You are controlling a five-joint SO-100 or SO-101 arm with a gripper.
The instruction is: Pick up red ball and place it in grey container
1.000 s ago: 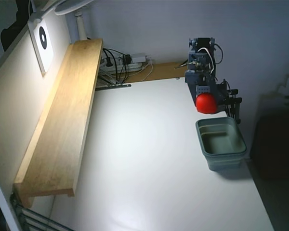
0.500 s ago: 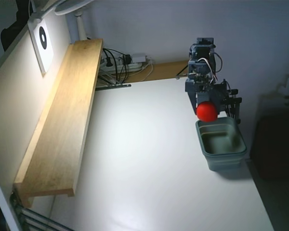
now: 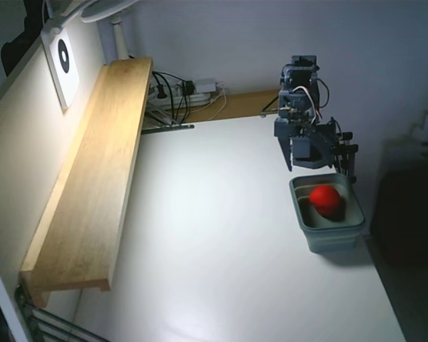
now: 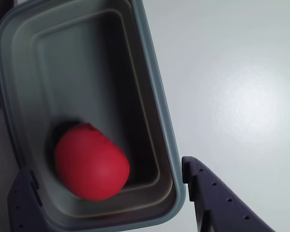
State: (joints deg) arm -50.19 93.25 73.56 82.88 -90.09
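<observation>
The small, smooth, bright red ball (image 3: 325, 199) lies inside the rectangular grey-green plastic container (image 3: 331, 236), which stands near the right edge of the white desk (image 3: 221, 242), towards its far corner in the fixed view. In the wrist view the red ball (image 4: 91, 161) is smeared, which suggests it is moving inside the grey-green plastic container (image 4: 157, 101), close to the short wall nearest the camera; whether it has settled on the floor cannot be told.

The dark blue-grey gripper (image 3: 304, 162) hangs above the far end of the container, clear of its rim. In the wrist view its jaws stand spread, one finger (image 4: 210, 193) at the lower right and the other at the lower left, with nothing between them.

Judged from this, the placing is done: the ball is off the desk and within the container walls. What seems left is for the ball to come to rest and for the arm to draw away.

A long wooden shelf (image 3: 93, 178) runs along the desk's left edge, well apart from the work.
</observation>
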